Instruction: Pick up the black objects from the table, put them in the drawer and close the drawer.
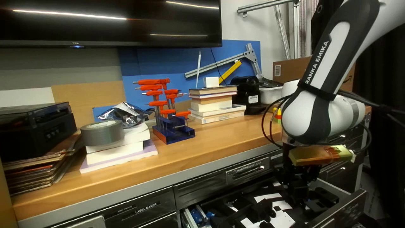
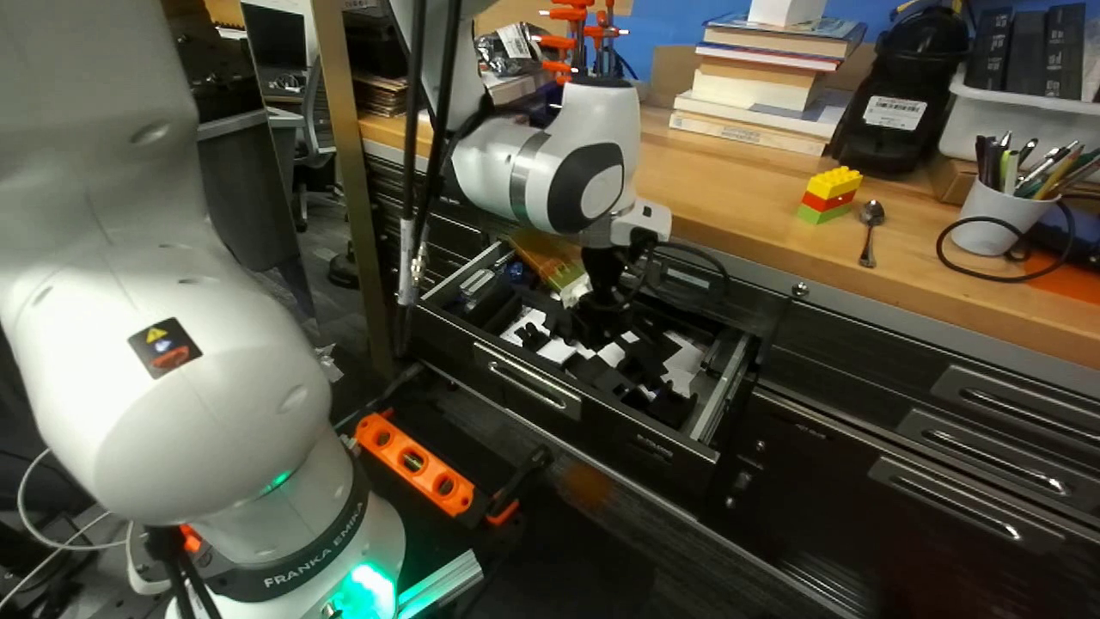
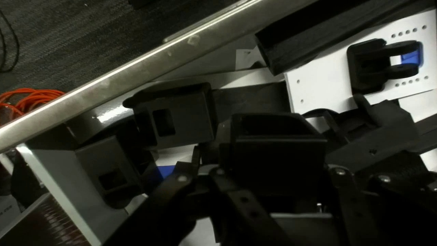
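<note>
the glossy white, rounded arm (image 1: 336,53) has black panels (image 1: 320,123), white lettering (image 1: 317,62) reading franka emika and a silvery grey ring (image 2: 521,179); black cables (image 2: 414,103) run beside it. near left in an exterior view, a square black sticker (image 2: 163,347) bears a yellow triangle (image 2: 155,333) and a green light (image 2: 367,590) glows below. the black jointed-link gripper (image 3: 278,157) has round silvery screws (image 3: 340,171).

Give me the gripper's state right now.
Gripper: a black block sits between its two sides; whether clamped or loose around it cannot be told.
</note>
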